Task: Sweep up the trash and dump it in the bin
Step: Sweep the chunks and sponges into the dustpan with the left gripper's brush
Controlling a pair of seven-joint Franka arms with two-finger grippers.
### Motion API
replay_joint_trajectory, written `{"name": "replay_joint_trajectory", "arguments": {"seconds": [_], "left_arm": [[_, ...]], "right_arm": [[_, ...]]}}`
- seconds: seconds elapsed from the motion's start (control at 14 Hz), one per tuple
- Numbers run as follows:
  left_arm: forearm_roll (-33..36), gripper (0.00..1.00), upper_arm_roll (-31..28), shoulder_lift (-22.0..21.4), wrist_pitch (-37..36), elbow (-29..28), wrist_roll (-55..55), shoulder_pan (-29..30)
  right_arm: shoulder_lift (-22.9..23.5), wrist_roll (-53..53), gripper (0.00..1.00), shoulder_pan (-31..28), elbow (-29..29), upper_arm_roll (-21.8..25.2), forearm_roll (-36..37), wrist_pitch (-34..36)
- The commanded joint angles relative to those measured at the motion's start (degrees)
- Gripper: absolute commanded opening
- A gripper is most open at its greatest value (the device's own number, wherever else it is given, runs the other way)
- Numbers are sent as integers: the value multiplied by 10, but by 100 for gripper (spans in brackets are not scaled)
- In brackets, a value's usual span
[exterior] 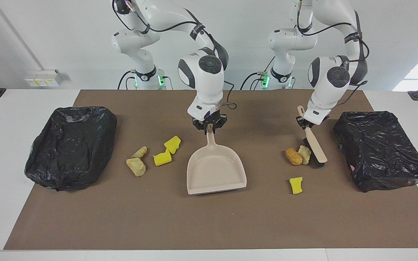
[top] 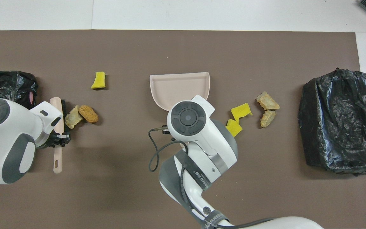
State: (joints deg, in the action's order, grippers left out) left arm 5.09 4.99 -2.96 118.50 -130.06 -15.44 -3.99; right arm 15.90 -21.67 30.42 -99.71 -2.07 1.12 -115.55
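Trash: seven pieces lie loose on the brown mat [exterior: 194, 224], none yet in the dustpan [exterior: 216, 172] or either black-bagged bin [exterior: 71, 145], [exterior: 379, 148], so all sweeping and dumping is judged to remain. Four pieces, two yellow sponge chunks [exterior: 167, 151] and two pale rough lumps [exterior: 137, 161], lie between the dustpan and the right arm's bin; an orange lump [exterior: 293, 156], a pale lump [exterior: 305, 153] and a yellow chunk [exterior: 296, 185] lie toward the left arm's end. The right gripper [exterior: 209, 127] pinches the smooth beige dustpan's handle; the left gripper [exterior: 305, 123] pinches the brush [exterior: 316, 145], its dark bristles just beside the pale lump.
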Motion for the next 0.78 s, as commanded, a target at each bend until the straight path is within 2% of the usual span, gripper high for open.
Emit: {"name": "replay_joint_trajectory", "arguments": {"seconds": [0.0,0.29,0.43,0.71], "left_arm": [[-14,0,-7,-21,7,-21,-15,-50],[-24,0,-8,-12,0,2,-28,-80],[-8,0,-10,12,-1,43,-12,-74],[105,0,-10,80,-35,164,14,-59]], "right_arm": [[-23,152,0,-31,-6,-6,-2,32],[-25,343,0,-52,-7,-5,-10,81],[-31,437,0,-52,-10,-4,-10,89],[-32,616,0,-71,-23,-3,-1,86]]}}
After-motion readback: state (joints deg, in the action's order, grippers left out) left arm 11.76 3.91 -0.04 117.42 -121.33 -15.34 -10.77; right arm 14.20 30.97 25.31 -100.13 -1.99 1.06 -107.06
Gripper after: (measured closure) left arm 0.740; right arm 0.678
